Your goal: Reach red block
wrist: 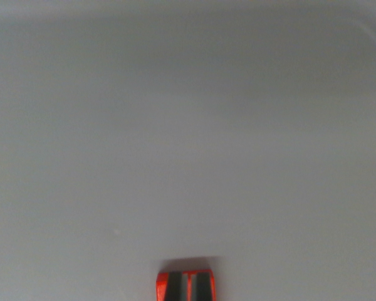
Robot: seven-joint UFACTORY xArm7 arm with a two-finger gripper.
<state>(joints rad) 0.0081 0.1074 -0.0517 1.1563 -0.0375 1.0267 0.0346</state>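
Wrist view: plain grey surface fills nearly all of the pic, blurry. At bottom edge, just left of centre, a small red thing with two dark vertical stripes, cut off by the frame, w/ a faint shadow above it. Can't tell if it's the red block or part of the gripper. Gripper state: can't tell, no fingers clearly visible.

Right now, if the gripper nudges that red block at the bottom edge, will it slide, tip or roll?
The red block shows straight edges and a flat top, so it probably won't roll. The grey surface looks smooth, so it would likely slide when pushed. It looks rigid, though the blur and cropping leave its weight and height unclear.
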